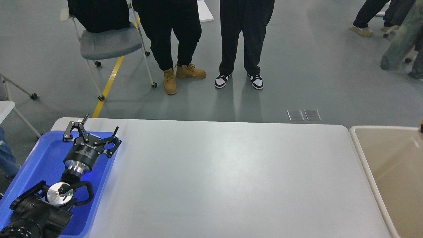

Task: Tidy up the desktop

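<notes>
Grey-white counter (pixel 214 172) is seen with nothing on it, so tidying looks pretty much done, left gripper (pixel 99 130) spread wide over the blue tray (pixel 33 158), nothing held.

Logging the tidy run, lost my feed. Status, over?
Left gripper open, empty, over blue tray. Right gripper not in view. Desktop shows no loose items. Beige bin at right edge, nothing in the way.

**One view, from my head**

I have a single camera, set in my head, looking forward and steeply down over the table (pixel 224 172) from its near edge. The table fills the lower half of the view; its far edge runs across the middle, with floor (pixel 297 66) beyond. My left arm (pixel 36 205) enters at the lower left corner.
</notes>
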### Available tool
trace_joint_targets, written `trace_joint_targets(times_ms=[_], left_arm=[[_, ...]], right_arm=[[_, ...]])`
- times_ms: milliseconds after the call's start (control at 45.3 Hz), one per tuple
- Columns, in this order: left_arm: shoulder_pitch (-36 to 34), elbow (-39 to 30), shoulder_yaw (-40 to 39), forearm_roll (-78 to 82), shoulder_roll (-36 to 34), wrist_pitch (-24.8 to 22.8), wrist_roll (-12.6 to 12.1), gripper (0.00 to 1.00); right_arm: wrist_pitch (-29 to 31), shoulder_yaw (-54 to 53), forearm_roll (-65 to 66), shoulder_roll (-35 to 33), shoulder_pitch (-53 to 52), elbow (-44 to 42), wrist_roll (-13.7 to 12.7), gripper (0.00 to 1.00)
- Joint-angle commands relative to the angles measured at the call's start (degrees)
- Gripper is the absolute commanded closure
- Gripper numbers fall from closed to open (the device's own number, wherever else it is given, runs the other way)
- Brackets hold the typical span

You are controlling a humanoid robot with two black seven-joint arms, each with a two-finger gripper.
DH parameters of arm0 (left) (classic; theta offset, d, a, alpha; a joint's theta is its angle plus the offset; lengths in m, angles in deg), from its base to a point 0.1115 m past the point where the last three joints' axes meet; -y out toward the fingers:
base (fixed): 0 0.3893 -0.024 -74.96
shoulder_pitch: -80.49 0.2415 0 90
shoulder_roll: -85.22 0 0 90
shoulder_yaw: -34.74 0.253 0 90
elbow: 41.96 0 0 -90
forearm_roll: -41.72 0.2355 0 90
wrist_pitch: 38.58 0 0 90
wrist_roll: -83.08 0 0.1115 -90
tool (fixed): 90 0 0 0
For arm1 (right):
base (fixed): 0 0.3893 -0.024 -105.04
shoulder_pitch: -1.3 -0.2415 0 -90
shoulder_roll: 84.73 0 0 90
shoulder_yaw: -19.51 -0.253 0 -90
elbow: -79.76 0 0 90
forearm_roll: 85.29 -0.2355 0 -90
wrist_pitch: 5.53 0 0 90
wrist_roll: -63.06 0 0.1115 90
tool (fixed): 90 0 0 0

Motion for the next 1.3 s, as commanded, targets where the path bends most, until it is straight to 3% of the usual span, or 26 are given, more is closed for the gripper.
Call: trace_joint_targets(times_ms=[0, 133, 309, 442, 574, 663, 729, 994, 1281], left_arm=[[0.00, 0.00, 0.00, 0.00, 0.00, 0.00, 0.00, 0.00], [0.00, 0.00, 0.00, -0.09, 0.00, 0.00, 0.00, 0.00], [0.00, 0.00, 0.09, -0.09, 0.00, 0.00, 0.00, 0.00], [0.00, 0.00, 0.00, -0.09, 0.00, 0.00, 0.00, 0.00], [0.00, 0.00, 0.09, -0.18, 0.00, 0.00, 0.09, 0.00], [0.00, 0.00, 0.00, -0.18, 0.00, 0.00, 0.09, 0.00], [0.00, 0.00, 0.00, -0.18, 0.00, 0.00, 0.09, 0.00], [0.00, 0.00, 0.00, -0.18, 0.00, 0.00, 0.09, 0.00], [0.00, 0.00, 0.00, -0.27, 0.00, 0.00, 0.09, 0.00]], right_arm=[[-24.32, -8.19, -8.31, -7.15, 20.38, -12.30, 0.02, 1.00], [-33.83, -21.81, -18.59, -8.39, 38.22, -21.44, 0.02, 1.00], [-40.16, -45.36, -29.58, -6.19, 63.18, -34.09, -0.06, 1.00], [-41.13, -62.68, -33.10, 1.00, 79.36, -47.70, -0.15, 1.00], [-39.91, -77.19, -33.55, 12.60, 90.88, -66.50, -0.33, 1.00], [-37.54, -83.26, -33.37, 19.72, 93.35, -77.06, -1.03, 1.00], [-36.13, -86.08, -33.46, 23.16, 93.79, -80.42, -2.52, 1.00], [-32.88, -98.73, -33.90, 25.80, 94.32, -80.43, -10.78, 1.00], [-25.94, -103.66, -33.99, 27.65, 95.03, -80.43, -12.46, 1.00]])
